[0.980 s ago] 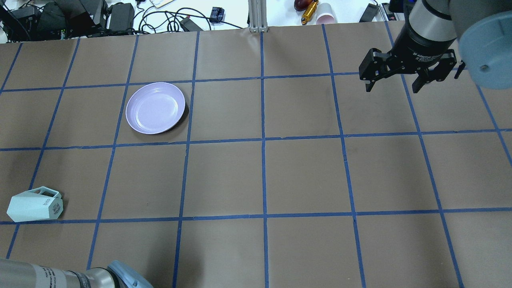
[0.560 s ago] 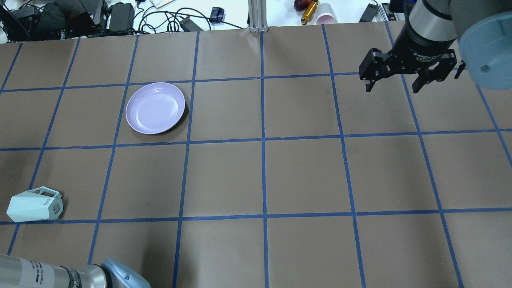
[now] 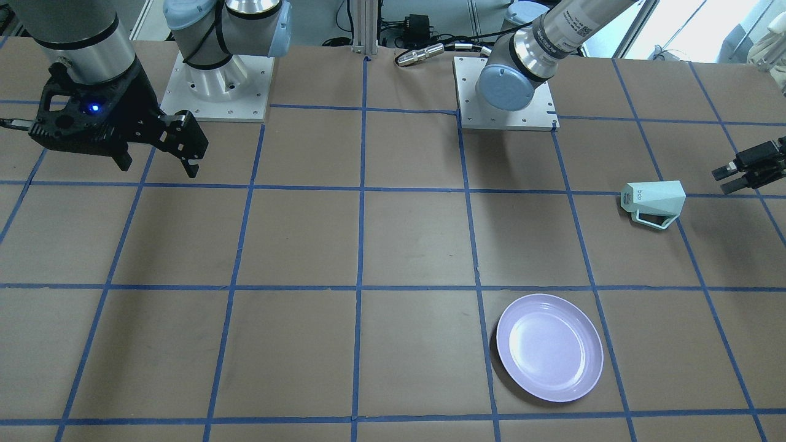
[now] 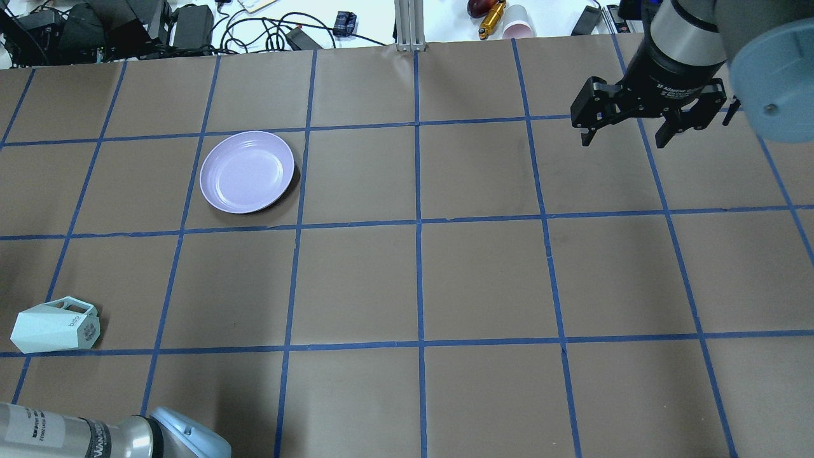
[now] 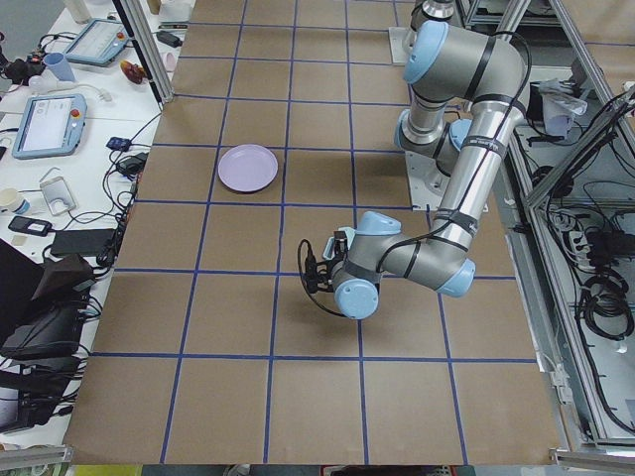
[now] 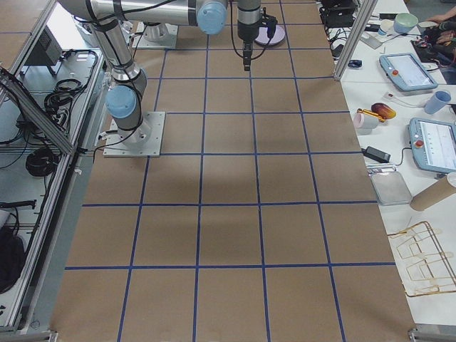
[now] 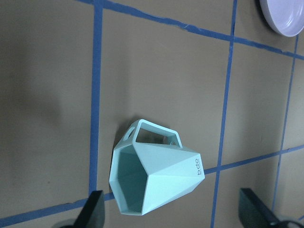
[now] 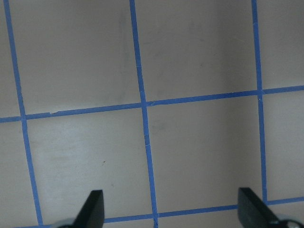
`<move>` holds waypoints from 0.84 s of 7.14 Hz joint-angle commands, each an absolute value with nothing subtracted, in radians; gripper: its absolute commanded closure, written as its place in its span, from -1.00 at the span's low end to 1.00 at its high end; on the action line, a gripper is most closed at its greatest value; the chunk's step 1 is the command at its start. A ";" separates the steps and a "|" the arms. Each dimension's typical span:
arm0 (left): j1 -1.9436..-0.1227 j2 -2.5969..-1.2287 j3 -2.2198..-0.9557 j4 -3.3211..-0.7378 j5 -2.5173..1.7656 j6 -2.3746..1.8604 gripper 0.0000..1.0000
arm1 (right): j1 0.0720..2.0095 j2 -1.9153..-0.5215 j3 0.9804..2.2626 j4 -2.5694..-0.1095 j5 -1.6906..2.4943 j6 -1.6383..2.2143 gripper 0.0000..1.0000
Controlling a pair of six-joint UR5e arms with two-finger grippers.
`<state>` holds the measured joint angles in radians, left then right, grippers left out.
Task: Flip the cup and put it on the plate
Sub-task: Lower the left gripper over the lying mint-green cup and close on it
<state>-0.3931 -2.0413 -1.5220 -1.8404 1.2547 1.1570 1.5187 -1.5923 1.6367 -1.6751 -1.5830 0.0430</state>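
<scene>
End effector of left arm (image 3: 721,181) released, jaws spread, near cup (image 7: 156,180) (on its side, near left of tabletop (image 4: 483,280), mouth facing it). Best to close across opposite flat facets, clear of handle (image 7: 156,127), then rotate upright toward plate (image 4: 247,172), farther in. End effector of right arm (image 4: 623,141) released, far right.

Tabletop: brown cover, blue tape grid.
The tabletop (image 4: 483,280) is squared off by blue tape (image 4: 418,254). A cup (image 4: 54,326) lies on its side near the left end, its mouth over a tape line. A plate (image 4: 247,172) sits flat, well apart from the cup.
</scene>
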 commanded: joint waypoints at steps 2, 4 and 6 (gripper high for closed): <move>-0.370 -2.115 -1.520 -1.868 1.239 1.244 -1.00 | 1.519 -1.591 1.637 -1.675 -1.583 0.043 -1.00; -0.368 -2.144 -1.511 -1.949 1.247 1.305 -1.00 | 1.519 -1.591 1.637 -1.675 -1.583 0.043 -1.00; -0.368 -2.172 -1.508 -1.973 1.252 1.370 -1.00 | 1.519 -1.591 1.637 -1.675 -1.583 0.043 -1.00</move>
